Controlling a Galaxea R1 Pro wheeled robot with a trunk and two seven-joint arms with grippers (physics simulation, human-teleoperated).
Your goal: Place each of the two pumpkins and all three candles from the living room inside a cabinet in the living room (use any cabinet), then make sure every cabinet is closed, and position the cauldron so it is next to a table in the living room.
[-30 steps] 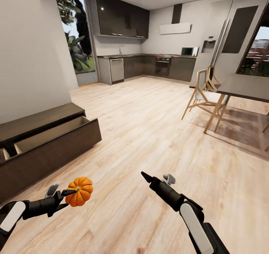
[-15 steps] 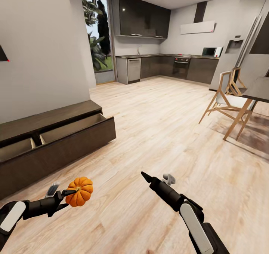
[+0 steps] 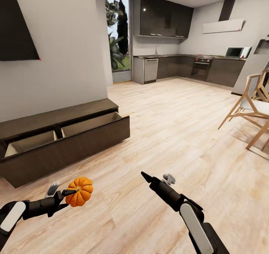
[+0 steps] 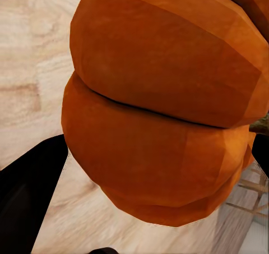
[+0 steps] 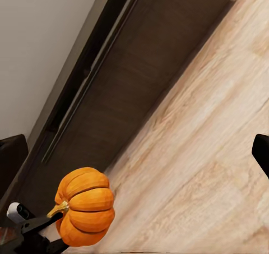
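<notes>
Pale wood plank flooring (image 3: 168, 134) with visible grain runs through an open-plan room toward a glossy dark kitchen (image 3: 175, 52) at the far wall. Plain grey plaster wall (image 3: 63, 52) rises ahead of the left end effector, bearing a flat black panel (image 3: 16, 25).

Left end effector (image 3: 71, 192): fingers wide apart around the body of one pumpkin (image 3: 79, 191), held clear of the floor. Pumpkin is bright orange, round, deeply ribbed into smooth lobes, with a short tan stem; in the left wrist view its faceted lobes (image 4: 162, 102) sit directly at the black fingers (image 4: 28, 192). The right wrist view shows the same pumpkin (image 5: 85, 206) gripped across its body.

Cabinet (image 3: 63, 141): long, low, dark-brown matte wood, straight-edged, standing against the wall ahead of and beyond the left end effector. Its wide handle-less drawer front is pulled out, exposing two pale wood compartments (image 3: 31, 141). Pumpkin is near the cabinet, not in it.

Right end effector (image 3: 145, 176): slim black tapered fingers pointing forward over bare floor, well apart from the pumpkin; they are wide open, holding nothing.

Angular light-wood chair (image 3: 252, 108) with white seat stands far beyond the right end effector
</notes>
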